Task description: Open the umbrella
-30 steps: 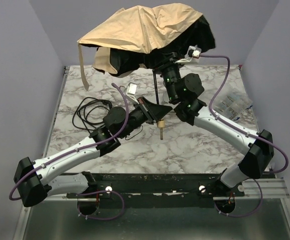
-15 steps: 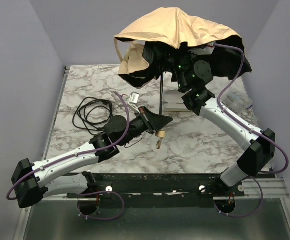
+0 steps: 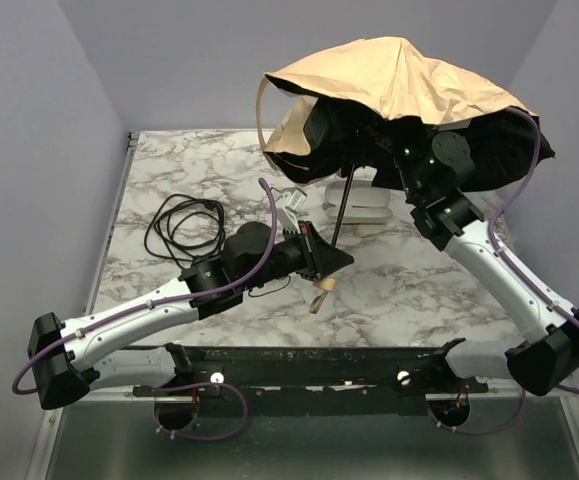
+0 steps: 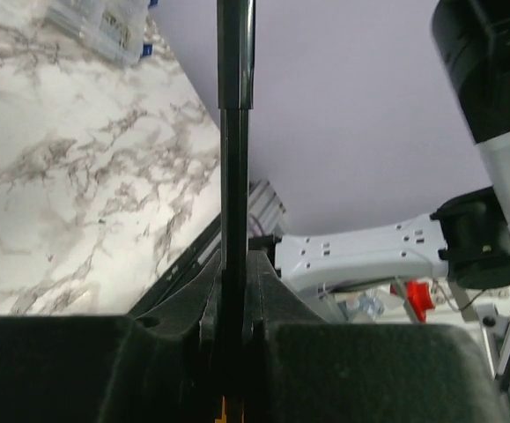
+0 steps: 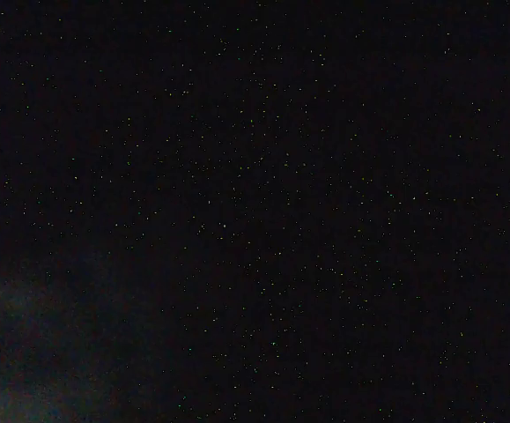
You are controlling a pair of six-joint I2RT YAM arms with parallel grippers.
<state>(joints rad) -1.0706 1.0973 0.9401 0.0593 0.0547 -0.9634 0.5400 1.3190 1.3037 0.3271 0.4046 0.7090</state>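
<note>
The umbrella's tan canopy (image 3: 399, 85) hangs half spread over the table's far right, its black underside showing beneath. Its thin black shaft (image 3: 341, 212) slants down to my left gripper (image 3: 334, 262), which is shut on the shaft near its lower end. In the left wrist view the shaft (image 4: 233, 132) runs straight up between the closed fingers of the left gripper (image 4: 232, 295). A tan loop (image 3: 319, 292) dangles under that gripper. My right arm (image 3: 469, 235) reaches up into the canopy; its fingers are hidden in the black fabric, and the right wrist view is fully dark.
A pale oval hard case (image 3: 364, 205) lies on the marble table (image 3: 169, 170) under the canopy. A coiled black cable (image 3: 184, 222) lies at the left. A clear plastic box (image 4: 105, 31) sits by the table's right edge. Purple walls stand close on both sides.
The canopy has swung to the right and spread wider. My right arm moved right with it, deeper under the fabric. The left gripper shifted slightly toward the table's near edge, tilting the shaft.
</note>
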